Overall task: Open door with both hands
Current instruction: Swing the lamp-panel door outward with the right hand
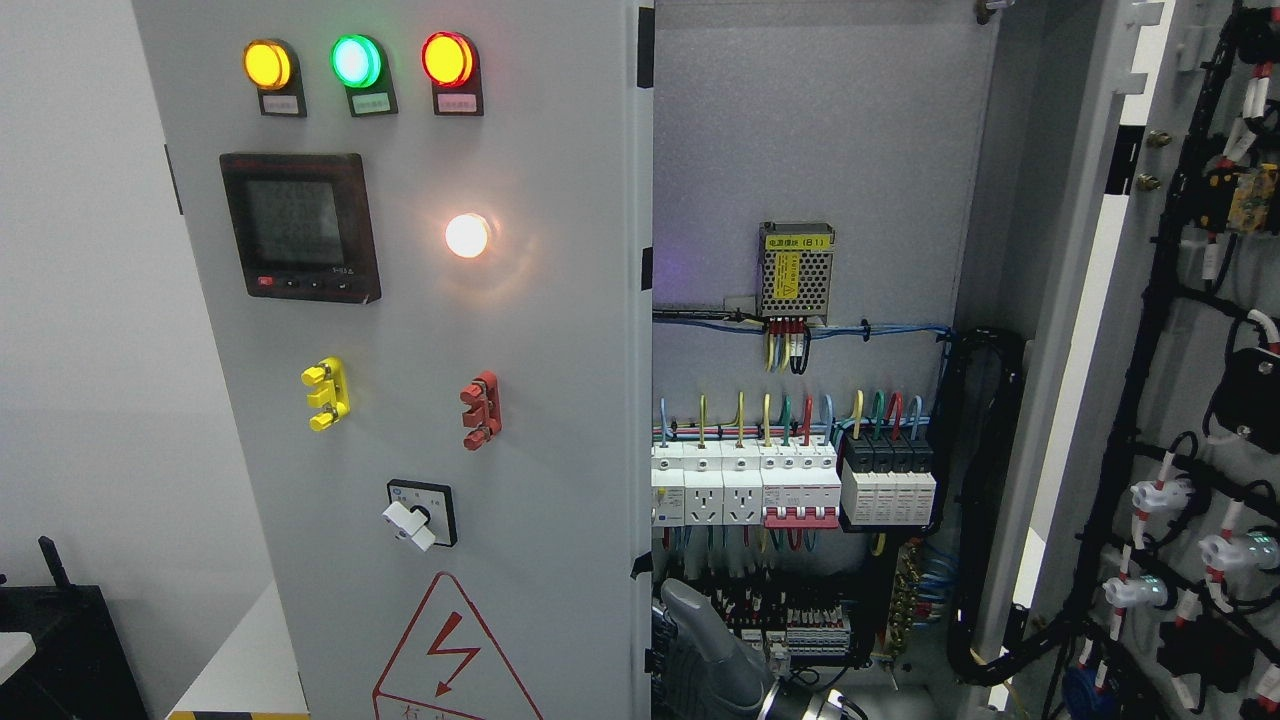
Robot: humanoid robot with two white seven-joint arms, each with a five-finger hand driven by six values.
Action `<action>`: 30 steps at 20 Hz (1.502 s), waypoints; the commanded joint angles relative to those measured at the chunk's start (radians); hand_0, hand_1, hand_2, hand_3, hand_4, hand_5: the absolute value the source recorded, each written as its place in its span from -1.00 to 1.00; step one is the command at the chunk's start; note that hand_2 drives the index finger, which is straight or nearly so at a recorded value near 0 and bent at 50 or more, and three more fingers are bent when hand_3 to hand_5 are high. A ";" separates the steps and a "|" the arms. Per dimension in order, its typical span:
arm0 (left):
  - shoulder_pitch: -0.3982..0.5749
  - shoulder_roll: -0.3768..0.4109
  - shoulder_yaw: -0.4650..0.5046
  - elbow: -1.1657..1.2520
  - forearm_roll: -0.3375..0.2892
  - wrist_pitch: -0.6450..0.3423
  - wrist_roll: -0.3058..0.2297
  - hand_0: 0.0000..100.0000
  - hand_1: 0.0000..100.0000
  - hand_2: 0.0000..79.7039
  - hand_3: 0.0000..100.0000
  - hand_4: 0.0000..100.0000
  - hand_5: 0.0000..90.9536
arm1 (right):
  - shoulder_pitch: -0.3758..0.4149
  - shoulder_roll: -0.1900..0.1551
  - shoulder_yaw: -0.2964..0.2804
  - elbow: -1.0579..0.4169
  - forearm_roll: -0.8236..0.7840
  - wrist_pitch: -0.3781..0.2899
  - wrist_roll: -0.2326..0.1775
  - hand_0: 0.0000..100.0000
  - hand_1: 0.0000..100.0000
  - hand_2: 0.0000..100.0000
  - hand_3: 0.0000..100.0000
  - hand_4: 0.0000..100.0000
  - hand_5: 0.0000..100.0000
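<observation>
**Cabinet with both doors open**

Cabinet (820,130) fills most of the view. Its left door (560,400) is partly open and faces the camera. Its right door (1075,300) is swung wide open at the right side, so its inner face shows, with black cables (1150,330) and small white parts running down it.

On the left door, three round lights (355,62) sit in a row at the top: yellow, green and red. A dark meter (300,228) is under them, with a glowing white lamp (467,235) beside it. Lower down are a yellow connector (327,394), a red connector (481,410) and a white knob (412,520). A red warning triangle (455,655) is at the bottom.

Inside the cabinet, a small metal box with a yellow label (796,268) hangs on the back wall. Below it is a row of white breakers (745,485) with coloured wires going into their tops.

A grey hand (705,640) reaches up from the bottom edge, a bit right of the middle, so it is probably the right one. It sits low inside the opening, just beside the edge of the left door. I cannot tell if it is spread, closed or holding anything, as only part of it shows.
</observation>
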 commanded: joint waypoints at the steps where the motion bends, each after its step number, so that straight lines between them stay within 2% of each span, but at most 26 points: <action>1: 0.000 0.000 0.020 0.000 0.000 0.000 -0.001 -1.00 -1.00 -1.00 -1.00 -0.94 -1.00 | 0.014 0.000 0.009 -0.044 -0.029 0.002 0.019 -0.79 -1.00 -1.00 -1.00 -1.00 -1.00; 6: 0.000 0.000 0.020 0.000 0.000 0.000 -0.001 -1.00 -1.00 -1.00 -1.00 -0.94 -1.00 | 0.026 0.001 0.017 -0.063 -0.050 0.003 0.024 -0.79 -1.00 -1.00 -1.00 -1.00 -1.00; 8: 0.000 0.000 0.020 0.000 0.000 0.000 -0.001 -1.00 -1.00 -1.00 -1.00 -0.94 -1.00 | 0.026 0.001 0.021 -0.066 -0.050 0.023 0.026 -0.79 -1.00 -1.00 -1.00 -1.00 -1.00; 10: 0.000 0.000 0.020 0.000 0.000 0.000 0.001 -1.00 -1.00 -1.00 -1.00 -0.94 -1.00 | 0.029 0.003 0.026 -0.067 -0.050 0.031 0.042 -0.79 -1.00 -1.00 -1.00 -1.00 -1.00; 15: 0.000 0.000 0.020 0.000 0.000 0.000 0.001 -1.00 -1.00 -1.00 -1.00 -0.94 -1.00 | 0.035 0.003 0.037 -0.075 -0.050 0.034 0.052 -0.79 -1.00 -1.00 -1.00 -1.00 -1.00; 30: 0.000 0.000 0.021 0.000 0.000 0.000 -0.001 -1.00 -1.00 -1.00 -1.00 -0.94 -1.00 | 0.087 0.015 0.089 -0.175 -0.050 0.034 0.053 -0.79 -1.00 -1.00 -1.00 -1.00 -1.00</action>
